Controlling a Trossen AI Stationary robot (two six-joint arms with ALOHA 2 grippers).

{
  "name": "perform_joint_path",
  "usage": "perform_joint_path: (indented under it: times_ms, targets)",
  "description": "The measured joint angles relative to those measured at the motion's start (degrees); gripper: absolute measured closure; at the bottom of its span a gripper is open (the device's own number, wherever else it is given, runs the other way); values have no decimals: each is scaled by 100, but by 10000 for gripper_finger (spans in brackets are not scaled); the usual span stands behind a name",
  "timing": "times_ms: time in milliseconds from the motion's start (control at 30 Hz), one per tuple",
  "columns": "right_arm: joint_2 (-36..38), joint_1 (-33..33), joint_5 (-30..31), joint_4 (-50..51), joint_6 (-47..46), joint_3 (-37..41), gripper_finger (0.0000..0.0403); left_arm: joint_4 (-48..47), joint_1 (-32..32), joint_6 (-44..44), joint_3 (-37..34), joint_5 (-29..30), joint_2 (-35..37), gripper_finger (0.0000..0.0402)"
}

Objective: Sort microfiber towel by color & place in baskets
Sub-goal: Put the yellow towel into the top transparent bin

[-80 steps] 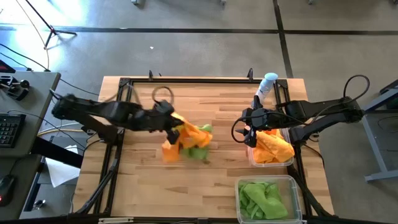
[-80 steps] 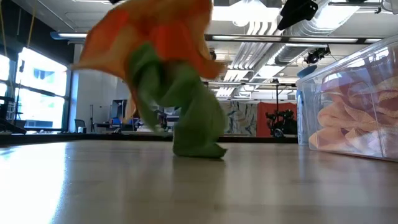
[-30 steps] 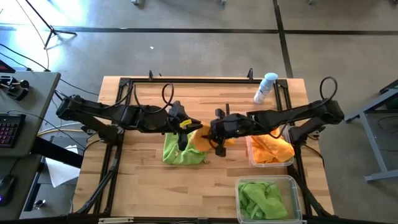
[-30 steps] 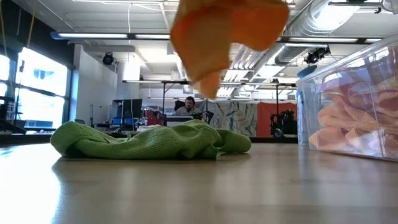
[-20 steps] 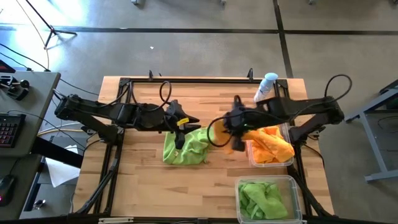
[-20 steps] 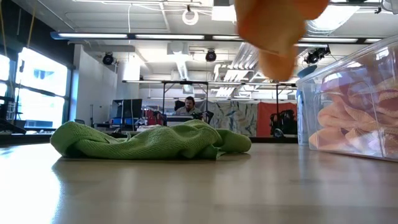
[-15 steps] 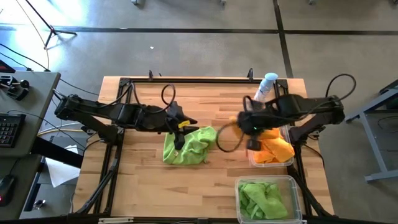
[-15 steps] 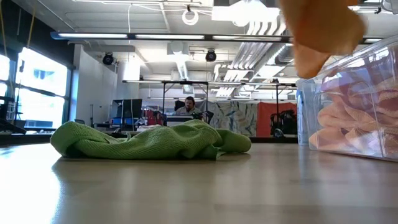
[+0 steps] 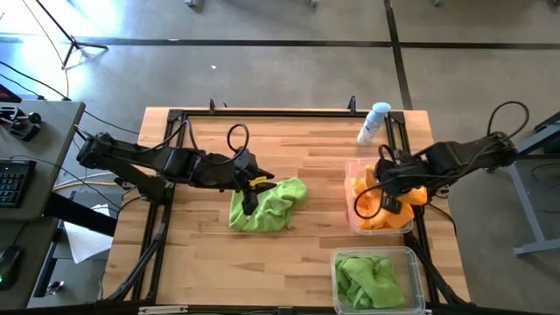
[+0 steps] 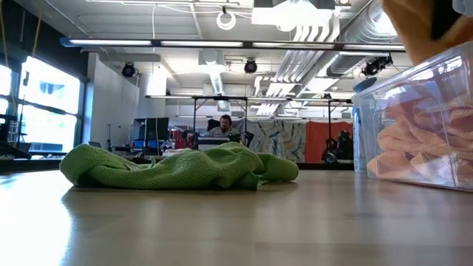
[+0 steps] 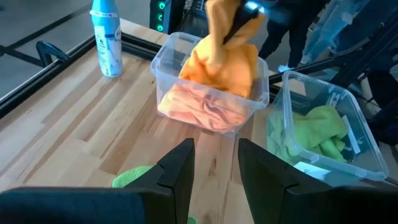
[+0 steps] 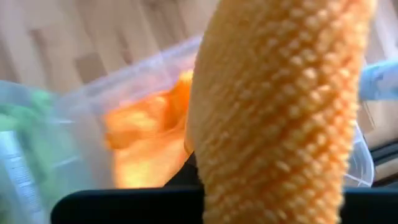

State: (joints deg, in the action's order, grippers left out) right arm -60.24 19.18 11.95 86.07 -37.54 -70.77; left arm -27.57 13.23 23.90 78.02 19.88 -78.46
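Observation:
A lime green microfiber towel lies crumpled on the table's middle, also in the low view. My left gripper stands open over its left edge; whether it touches the cloth I cannot tell. My right gripper is shut on an orange towel above the far-right basket, which holds more orange towels. The near-right basket holds green towels. My right gripper pinches the orange towel near its upper end, the fingers coming from above. The towel hangs bunched below them over the basket, its lower end down at the orange pile. The cloth itself fills the right wrist view and hides the fingertips.
A white-and-blue spray bottle stands at the table's far right, just beyond the orange basket. A black frame runs around the table's edges. Bare wood lies left of and in front of the green towel.
My right gripper has carried the orange towel from beside my left gripper at the table's middle toward the right edge, until it hangs over the far-right basket. The green towel has come down onto the table.

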Motion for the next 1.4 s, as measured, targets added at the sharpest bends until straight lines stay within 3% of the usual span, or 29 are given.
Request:
perform_joint_path:
  times_ms: [200,433,667,867,1100,1400]
  targets:
    - [596,-163,-93,-850,312,1491,398,-2,-30,-2,0,24,-1,289]
    - [620,-358,-474,-2804,649,3028,397,19,-85,-1,0,35,-2,289]
    - [629,-457,-494,-3620,320,4029,395,42,-85,38,-2,46,-2,289]
    - [624,-457,-460,-3938,348,4149,367,41,-83,114,-2,46,-4,289]
    - [630,-457,-579,-3787,75,4003,287,33,-73,155,-2,24,-7,289]
    - [629,-457,-587,-2314,37,2664,212,24,-66,155,-2,17,-7,289]
